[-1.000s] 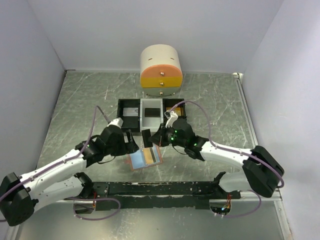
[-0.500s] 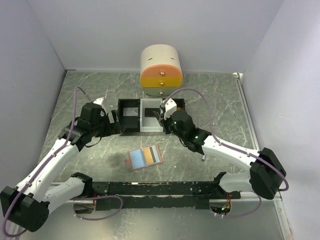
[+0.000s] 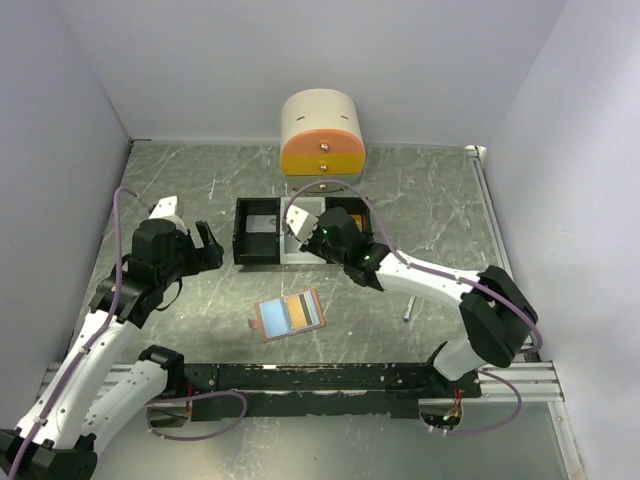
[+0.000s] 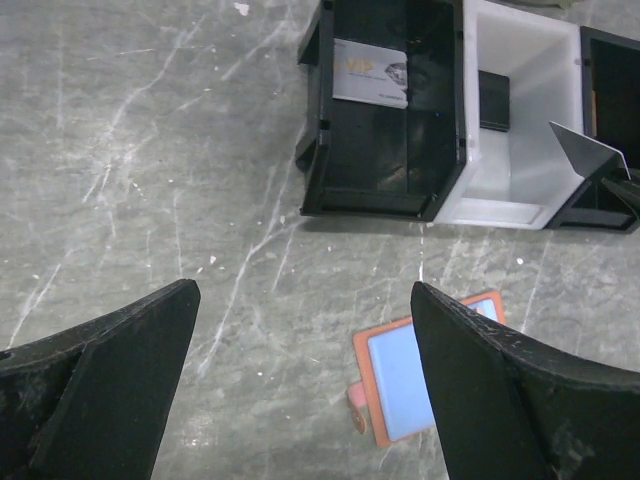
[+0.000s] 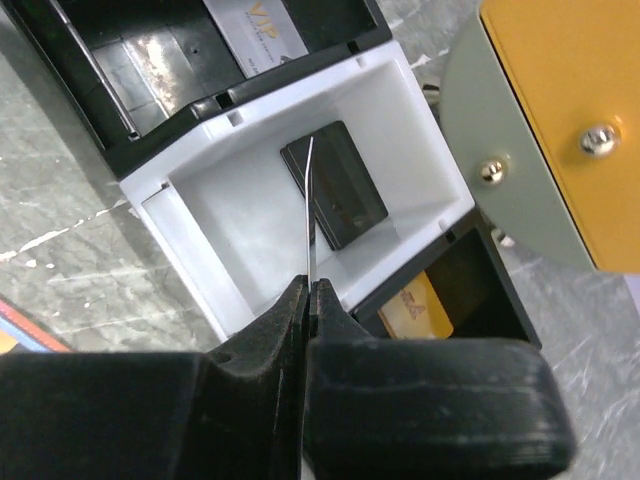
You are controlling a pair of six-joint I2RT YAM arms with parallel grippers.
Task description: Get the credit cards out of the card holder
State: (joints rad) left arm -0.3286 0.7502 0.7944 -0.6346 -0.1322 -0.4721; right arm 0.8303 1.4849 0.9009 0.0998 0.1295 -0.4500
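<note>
The card holder (image 3: pixel 289 314) lies open on the table, blue lining up, with an orange card and a dark one showing in its right half. It also shows in the left wrist view as the card holder (image 4: pixel 420 385), partly behind my right finger. My left gripper (image 3: pixel 205 245) hangs open and empty to the left of the trays, left gripper (image 4: pixel 305 390). My right gripper (image 3: pixel 300 226) is shut on a thin black credit card (image 4: pixel 585 152), held on edge over the white tray (image 5: pixel 200 215), right gripper (image 5: pixel 308 290). A black card (image 5: pixel 335 195) lies in that tray.
A black tray (image 4: pixel 385 190) left of the white one holds a grey VIP card (image 4: pixel 370 72). The black tray (image 5: pixel 480 285) on the right holds an orange-gold card (image 5: pixel 420 305). A small drawer unit (image 3: pixel 321 143) stands behind the trays. A pen (image 3: pixel 408 308) lies at the right.
My left gripper opened and drew back to the left, away from the card holder. My right gripper carried the black card from above the holder to over the white tray.
</note>
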